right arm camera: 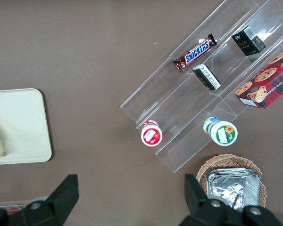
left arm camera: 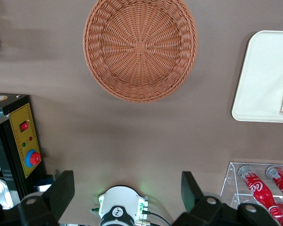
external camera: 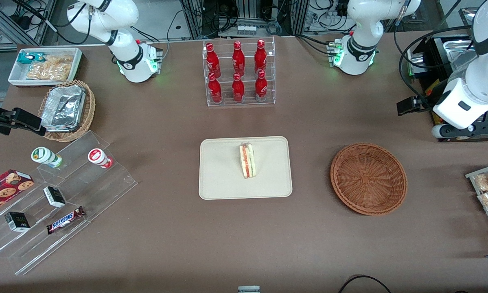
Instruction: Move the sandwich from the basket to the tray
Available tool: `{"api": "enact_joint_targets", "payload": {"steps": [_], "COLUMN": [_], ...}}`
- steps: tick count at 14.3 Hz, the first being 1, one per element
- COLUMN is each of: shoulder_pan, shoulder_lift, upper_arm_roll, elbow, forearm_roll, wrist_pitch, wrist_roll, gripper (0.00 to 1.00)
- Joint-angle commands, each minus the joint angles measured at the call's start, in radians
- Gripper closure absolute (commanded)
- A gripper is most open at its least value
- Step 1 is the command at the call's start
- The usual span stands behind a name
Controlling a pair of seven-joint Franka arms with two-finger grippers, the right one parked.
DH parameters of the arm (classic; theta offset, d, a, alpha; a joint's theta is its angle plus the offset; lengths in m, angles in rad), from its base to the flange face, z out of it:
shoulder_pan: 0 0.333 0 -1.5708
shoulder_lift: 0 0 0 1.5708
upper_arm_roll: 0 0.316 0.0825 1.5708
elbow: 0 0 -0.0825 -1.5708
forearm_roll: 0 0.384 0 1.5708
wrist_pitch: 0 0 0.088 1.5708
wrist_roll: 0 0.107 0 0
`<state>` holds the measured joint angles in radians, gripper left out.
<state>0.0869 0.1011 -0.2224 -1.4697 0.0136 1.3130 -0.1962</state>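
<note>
The sandwich (external camera: 247,160) lies on the tray (external camera: 219,179), slightly toward 12 o'clock of its centre. The basket (external camera: 368,178) sits at the tray's 3 o'clock, holding nothing. The gripper (left arm camera: 127,190) hangs above the table with fingers spread, grasping nothing.

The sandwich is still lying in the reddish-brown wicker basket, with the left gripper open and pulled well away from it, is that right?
Not quite. The sandwich lies on the cream tray, and the basket holds nothing; the front view shows this. The rest holds: the left gripper is open, raised toward the working arm's end of the table.
</note>
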Motion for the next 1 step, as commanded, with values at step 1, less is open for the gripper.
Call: {"api": "enact_joint_targets", "payload": {"steps": [1], "shoulder_pan": [-0.015], "shoulder_lift": [0.012], "upper_arm_roll": [0.014], "elbow": [0.031], "forearm_roll": [-0.006], "wrist_pitch": [-0.02], "wrist_roll": [0.009], "gripper": [0.0]}}
